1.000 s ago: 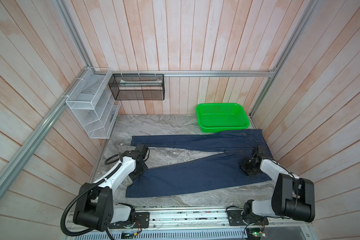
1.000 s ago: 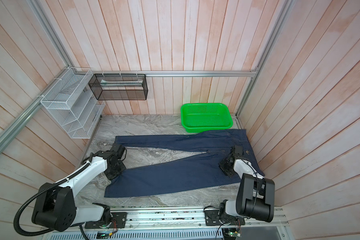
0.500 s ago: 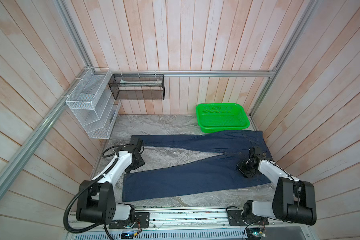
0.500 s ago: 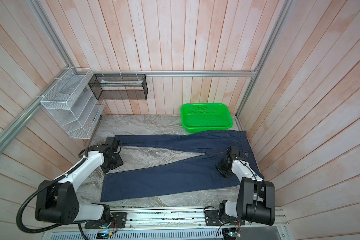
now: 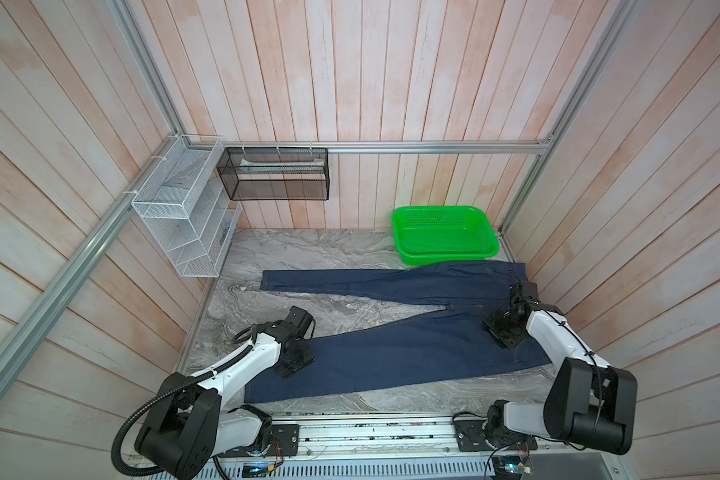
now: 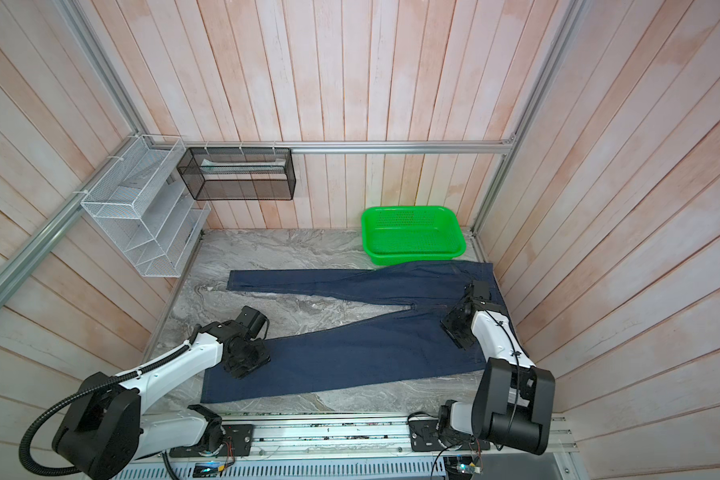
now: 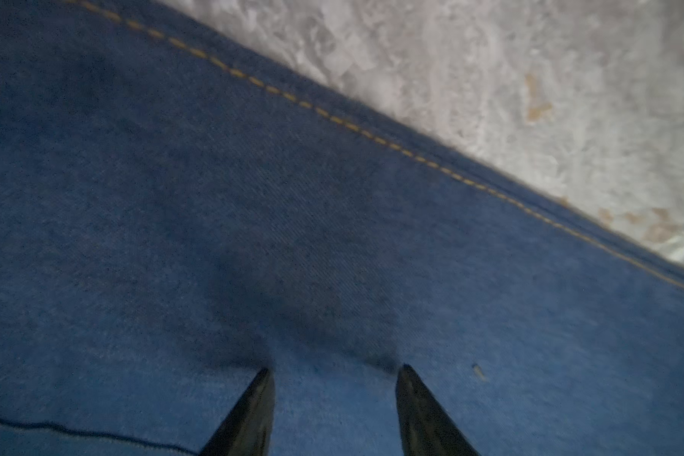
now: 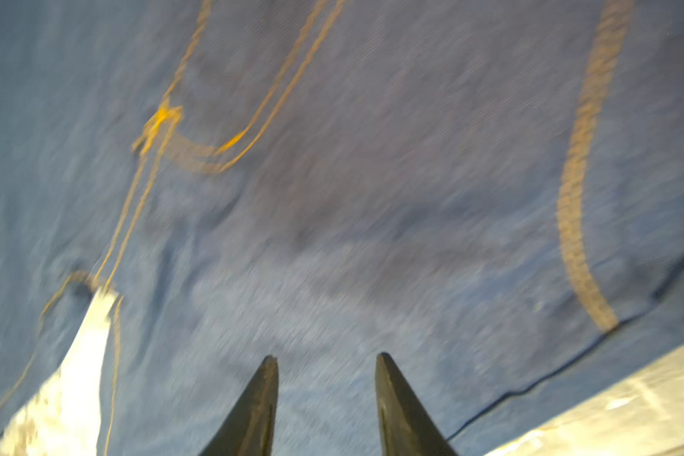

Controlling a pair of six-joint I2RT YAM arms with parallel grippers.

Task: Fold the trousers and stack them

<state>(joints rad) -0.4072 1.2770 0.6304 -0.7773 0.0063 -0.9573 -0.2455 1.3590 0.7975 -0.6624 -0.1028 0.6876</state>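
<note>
The trousers [image 5: 391, 349] [image 6: 350, 353] are dark blue jeans with tan stitching. They lie flat on the table in both top views, waist to the right and the two legs spread in a V to the left. My left gripper [image 5: 294, 361] [image 6: 246, 361] hovers over the near leg close to its hem. In the left wrist view the left gripper [image 7: 336, 369] is open, with only denim [image 7: 253, 197] below it. My right gripper [image 5: 501, 332] [image 6: 458, 330] is over the hip area near the waist. The right gripper [image 8: 327, 355] is open too, above stitched denim [image 8: 372, 197], and holds nothing.
A green basket [image 5: 445, 237] stands at the back right, touching the trousers' back edge near the hip. A white wire rack [image 5: 184, 216] and a black mesh basket [image 5: 275, 174] hang on the left and back walls. Grey marble table [image 5: 308, 249] shows between and behind the legs. Wooden walls close in on three sides.
My left gripper opened, swung out to the left past the near leg's edge, then came back over that leg. The near leg's hem shifted slightly left. My right gripper opened a little wider over the waist.
</note>
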